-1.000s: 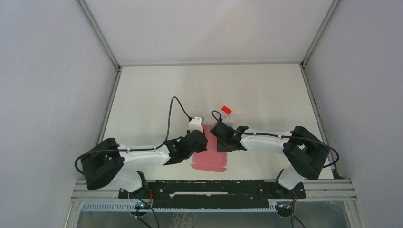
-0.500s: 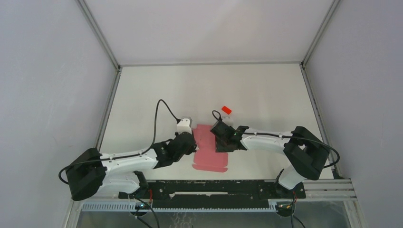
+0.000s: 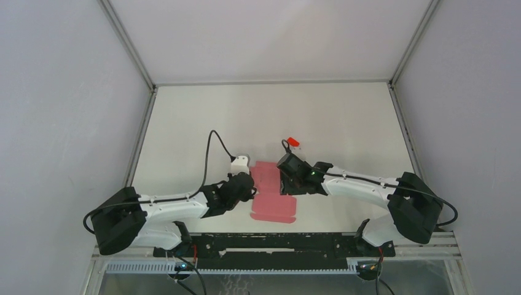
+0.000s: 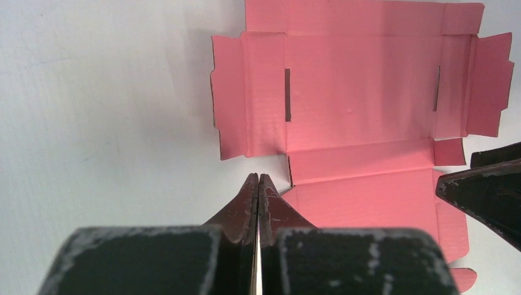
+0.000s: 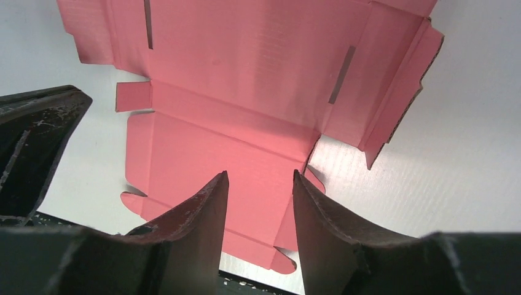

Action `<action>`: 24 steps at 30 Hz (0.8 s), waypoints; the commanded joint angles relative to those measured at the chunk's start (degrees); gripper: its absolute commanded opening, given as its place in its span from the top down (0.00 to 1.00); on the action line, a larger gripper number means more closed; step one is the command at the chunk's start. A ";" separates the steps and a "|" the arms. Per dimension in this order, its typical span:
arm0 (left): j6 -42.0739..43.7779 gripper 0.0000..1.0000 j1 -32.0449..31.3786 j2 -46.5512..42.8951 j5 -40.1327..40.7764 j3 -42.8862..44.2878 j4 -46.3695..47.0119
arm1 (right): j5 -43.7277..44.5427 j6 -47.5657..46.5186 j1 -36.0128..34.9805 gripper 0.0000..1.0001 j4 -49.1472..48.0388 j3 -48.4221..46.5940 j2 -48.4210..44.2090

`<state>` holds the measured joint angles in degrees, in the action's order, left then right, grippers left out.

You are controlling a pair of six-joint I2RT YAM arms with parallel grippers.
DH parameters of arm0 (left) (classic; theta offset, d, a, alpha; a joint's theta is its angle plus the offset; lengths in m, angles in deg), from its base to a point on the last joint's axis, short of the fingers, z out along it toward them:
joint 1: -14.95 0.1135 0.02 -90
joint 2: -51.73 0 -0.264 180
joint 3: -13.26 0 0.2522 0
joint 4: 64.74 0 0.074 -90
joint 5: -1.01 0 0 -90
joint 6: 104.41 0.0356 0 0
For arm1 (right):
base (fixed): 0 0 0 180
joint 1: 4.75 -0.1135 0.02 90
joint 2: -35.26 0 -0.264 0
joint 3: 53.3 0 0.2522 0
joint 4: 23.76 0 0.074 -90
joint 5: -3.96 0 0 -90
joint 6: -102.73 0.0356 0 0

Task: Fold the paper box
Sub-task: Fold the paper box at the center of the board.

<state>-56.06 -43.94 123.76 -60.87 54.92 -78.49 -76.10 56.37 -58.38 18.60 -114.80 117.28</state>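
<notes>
**A:** Top view: where was the paper box [image 3: 273, 198]?

**B:** Flat and unfolded on the surface [image 3: 344, 123], near the front edge, btwn the two arms. Left gripper [image 3: 250, 192] sat at its left edge, right gripper [image 3: 287, 184] over its right part. A tiny red block [image 3: 292, 142] lay farther back, apart from it.

**A:** Left wrist cam?

**B:** Left jaws were pressed fully together w/ nothing btwn them. The tips were just beside the notch where the near panel meets the left flap. Couldn't tell if they touched the card.

**A:** Right wrist cam?

**B:** Right jaws stood part open and held nothing, hanging over the near panel. Contact unclear. One side flap on the right seemed lifted a little, w/ shadow under it.

**A:** How would it handle?

**B:** Prob. very light thin card: stiff across a panel, bending easily at the scored creases. It'd likely skate on the smooth surface unless pinned, and a hard pinch could dent it. Best hold, imo: the outer edge of a flap, w/ the other arm pressing down the middle panel.
</notes>
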 commanded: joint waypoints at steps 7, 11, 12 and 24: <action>-0.96 1.00 0.70 1.64 -0.25 0.39 3.02 | 1.41 -0.84 1.15 0.51 1.42 -1.58 -1.39; -1.50 1.00 2.56 0.53 -2.46 -1.96 5.97 | 3.07 -0.34 1.71 0.52 2.83 -0.69 -4.27; -1.63 1.00 2.94 0.35 -2.77 -2.52 6.45 | 3.14 -0.17 2.03 0.52 2.79 -0.23 -5.11; -0.89 1.00 3.70 3.99 -4.98 -1.11 9.30 | -0.43 0.21 6.21 0.83 -0.14 4.68 -8.31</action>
<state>-56.57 -40.51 126.89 -64.67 52.86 -72.15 -75.60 56.59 -52.85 20.61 -110.17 109.61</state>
